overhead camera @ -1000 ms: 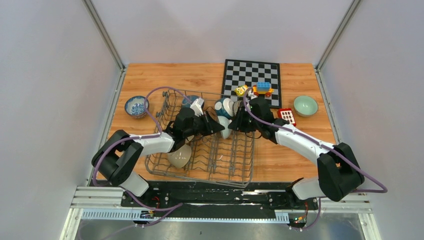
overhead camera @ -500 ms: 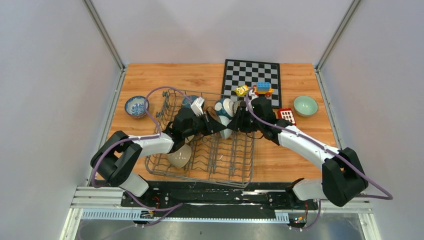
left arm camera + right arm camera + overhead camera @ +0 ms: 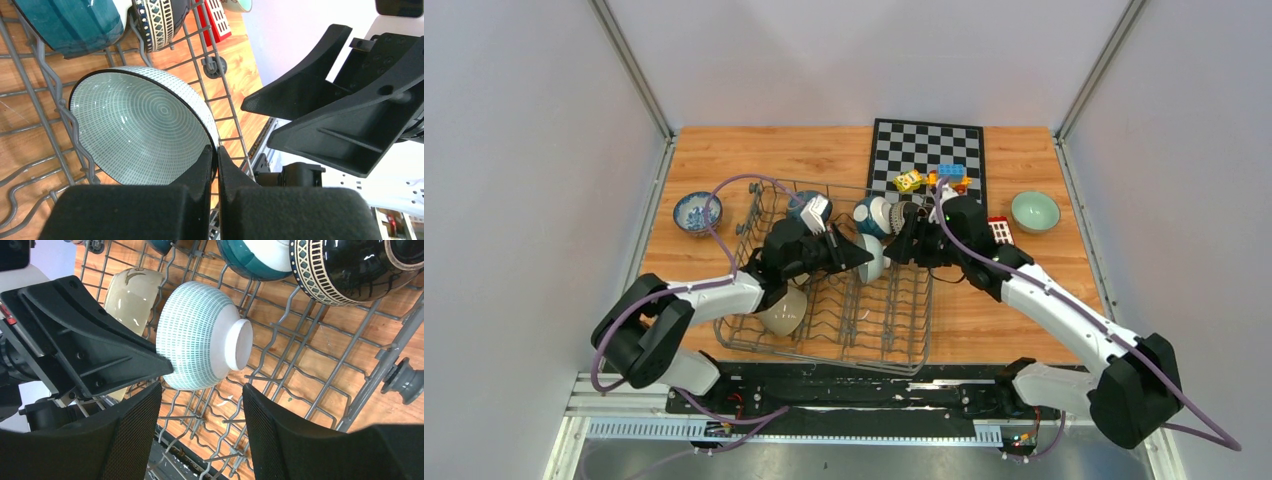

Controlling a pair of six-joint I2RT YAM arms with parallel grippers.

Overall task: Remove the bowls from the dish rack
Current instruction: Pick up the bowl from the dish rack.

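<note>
1. Two grippers meet over the large grey wire dish rack [image 3: 894,345] on the wooden table [image 3: 724,160], one on either side of a single bowl.
2. That small round white bowl with rows of pale green dashes [image 3: 197,335] is being lifted on edge from among the prongs near the rack's right side. Its foot ring faces the right arm.
3. The left gripper [image 3: 216,159] is pinched tight on this bowl's dark rim, one finger inside and one outside.
4. The right gripper [image 3: 201,389] has its jaws spread wide just short of the foot ring and grips nothing.
5. Farther back in the rack, a dark teal bowl with a white underside [image 3: 260,257] and a black bowl with a beige patterned band [image 3: 350,270] stand on edge side by side.
6. A beige bowl [image 3: 132,295] lies in the rack's near left part, beneath the left arm.
7. Outside the rack, a blue-and-white patterned bowl [image 3: 696,213] sits upright on the table to its left. A pale green bowl [image 3: 1035,211] sits upright well to its right.
</note>
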